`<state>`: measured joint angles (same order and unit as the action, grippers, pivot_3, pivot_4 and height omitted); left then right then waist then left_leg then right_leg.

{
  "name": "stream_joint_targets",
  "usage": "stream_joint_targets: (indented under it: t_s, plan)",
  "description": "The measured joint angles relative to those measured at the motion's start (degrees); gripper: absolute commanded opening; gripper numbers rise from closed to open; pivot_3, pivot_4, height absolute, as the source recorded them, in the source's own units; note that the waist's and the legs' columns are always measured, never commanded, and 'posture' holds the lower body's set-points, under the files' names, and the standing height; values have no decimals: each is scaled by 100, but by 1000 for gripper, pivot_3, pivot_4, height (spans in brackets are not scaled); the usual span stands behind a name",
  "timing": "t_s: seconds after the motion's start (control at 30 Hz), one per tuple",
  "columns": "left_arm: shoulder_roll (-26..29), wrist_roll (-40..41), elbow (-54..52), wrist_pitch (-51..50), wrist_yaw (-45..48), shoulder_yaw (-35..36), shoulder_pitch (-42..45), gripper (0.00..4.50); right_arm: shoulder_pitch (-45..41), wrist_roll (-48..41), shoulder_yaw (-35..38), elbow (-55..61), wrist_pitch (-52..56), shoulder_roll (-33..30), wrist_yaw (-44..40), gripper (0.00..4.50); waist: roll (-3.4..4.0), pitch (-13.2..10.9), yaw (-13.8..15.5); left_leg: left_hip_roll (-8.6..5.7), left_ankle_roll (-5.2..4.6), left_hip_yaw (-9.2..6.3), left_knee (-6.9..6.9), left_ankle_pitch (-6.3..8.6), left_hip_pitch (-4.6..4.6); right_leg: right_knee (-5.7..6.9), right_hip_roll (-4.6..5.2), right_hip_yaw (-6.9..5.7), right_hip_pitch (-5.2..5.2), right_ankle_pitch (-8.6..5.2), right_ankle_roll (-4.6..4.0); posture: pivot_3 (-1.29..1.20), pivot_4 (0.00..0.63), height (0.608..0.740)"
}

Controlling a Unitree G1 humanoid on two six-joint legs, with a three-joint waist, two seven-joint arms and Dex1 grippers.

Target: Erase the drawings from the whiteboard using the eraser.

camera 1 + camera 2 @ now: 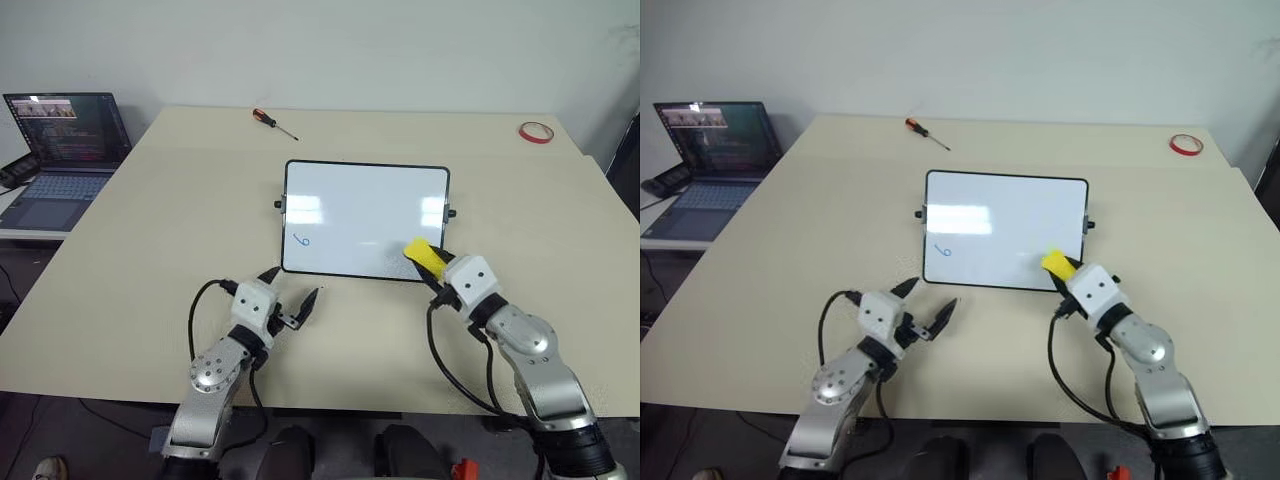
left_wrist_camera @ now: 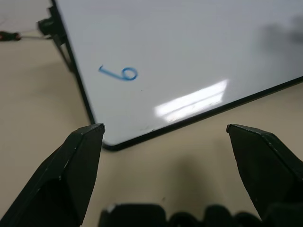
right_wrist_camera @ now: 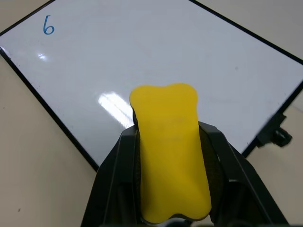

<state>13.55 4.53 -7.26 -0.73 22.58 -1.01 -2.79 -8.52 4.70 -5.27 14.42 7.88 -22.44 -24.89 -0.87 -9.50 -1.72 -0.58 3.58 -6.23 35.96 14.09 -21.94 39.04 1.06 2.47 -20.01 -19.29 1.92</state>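
Whiteboard (image 1: 366, 218) lies mid-surface (image 1: 150, 250), one blue loop drawing (image 1: 301, 239) near its near-left corner. Right gripper (image 1: 432, 266) fingers clamp the yellow eraser (image 1: 424, 257) over the board's near-right corner. Left gripper (image 1: 291, 291) fingers spread wide, empty, just before the board's near edge. Screwdriver (image 1: 274, 123), red tape ring (image 1: 536, 132) lie far back; laptop (image 1: 62, 150) sits off to the left.
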Motion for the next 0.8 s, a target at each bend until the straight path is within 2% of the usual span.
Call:
stream_joint_targets:
  t_s: [0.3,0.8]
  plan:
    - [-200,13,391,2,-361,270,263,4500,-1462,336,-917,-1218,-374,770,26,1277,0,0,-6,0,0,1,-1,0,-3,1,-1,-8,-6,1,-1,0,150,740]
    - [-140,22,452,-114,-340,321,464,4500,-2936,1153,-1784,-3444,-898,1636,250,1277,0,0,-19,3,1,5,-2,0,-4,7,-1,-7,-17,2,-3,0,150,740]
